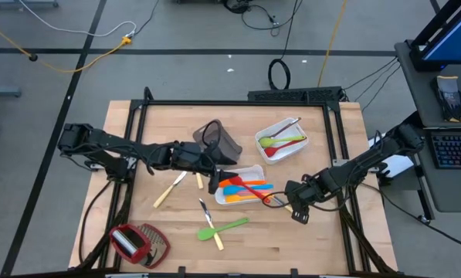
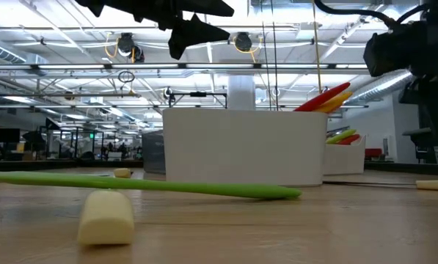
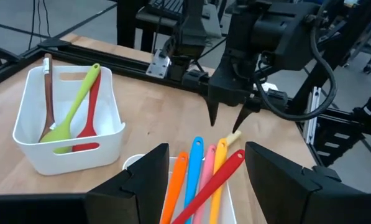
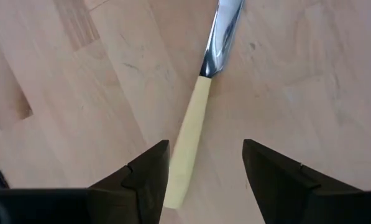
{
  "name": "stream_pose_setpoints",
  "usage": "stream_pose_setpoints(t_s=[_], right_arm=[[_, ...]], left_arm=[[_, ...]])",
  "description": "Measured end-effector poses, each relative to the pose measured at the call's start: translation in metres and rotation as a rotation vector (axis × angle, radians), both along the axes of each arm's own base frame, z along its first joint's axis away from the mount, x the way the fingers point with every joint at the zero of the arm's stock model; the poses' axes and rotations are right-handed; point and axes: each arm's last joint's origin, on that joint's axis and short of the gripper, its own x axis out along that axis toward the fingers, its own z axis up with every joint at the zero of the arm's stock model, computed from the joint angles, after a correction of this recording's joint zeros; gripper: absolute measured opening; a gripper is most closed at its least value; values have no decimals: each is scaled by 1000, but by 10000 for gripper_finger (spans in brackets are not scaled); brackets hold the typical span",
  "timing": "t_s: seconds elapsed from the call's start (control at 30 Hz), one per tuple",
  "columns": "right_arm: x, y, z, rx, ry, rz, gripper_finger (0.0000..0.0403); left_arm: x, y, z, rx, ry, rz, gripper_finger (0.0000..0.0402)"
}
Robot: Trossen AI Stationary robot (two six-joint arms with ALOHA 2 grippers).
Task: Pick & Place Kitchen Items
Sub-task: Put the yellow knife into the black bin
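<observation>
My right gripper point(image 4: 206, 155) points down, open, just above the table to the right of the middle white tray point(image 1: 255, 171). Its fingers stand on either side of a pale-handled metal knife point(image 4: 191, 130) that lies flat on the wood, without touching it. My left gripper point(image 3: 207, 165) hovers open and nearly level over that tray's left end. Orange, blue, pink and red utensils point(image 3: 197, 171) lie in the tray. A second white tray point(image 1: 280, 139) at the far right holds a green, a red and a brown spoon point(image 3: 73, 106).
A green spatula point(image 1: 230, 226), a pale handle point(image 1: 217, 241) and two more knives point(image 1: 168, 190) point(image 1: 205, 208) lie loose on the wood near the front. A dark grey-brown tray point(image 1: 218, 139) stands behind my left gripper. The red-and-silver thing point(image 1: 137, 243) sits at the near left corner.
</observation>
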Motion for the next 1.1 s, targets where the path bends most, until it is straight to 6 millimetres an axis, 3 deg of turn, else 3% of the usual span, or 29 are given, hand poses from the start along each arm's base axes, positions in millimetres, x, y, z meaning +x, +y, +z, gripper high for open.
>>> stream_pose_setpoints(t_s=[0.2, 0.33, 0.6, 0.87, 1.1], right_arm=[[-1, -1, -5, -2, -7, 17, 196], [0, 0, -5, 2, -15, 18, 196], [0, 1, -5, 5, -23, 27, 196], [1, 1, -5, 7, -24, 22, 196], [8, 7, -19, 37, 35, 36, 196]], left_arm=[[-9, -3, -19, -22, -84, -43, 216], [-25, -4, -29, -37, -160, -93, 216], [-66, 0, -45, -38, -126, -93, 216], [-110, 10, -33, -15, -77, 8, 216], [-140, 14, -31, 5, -107, 60, 216]])
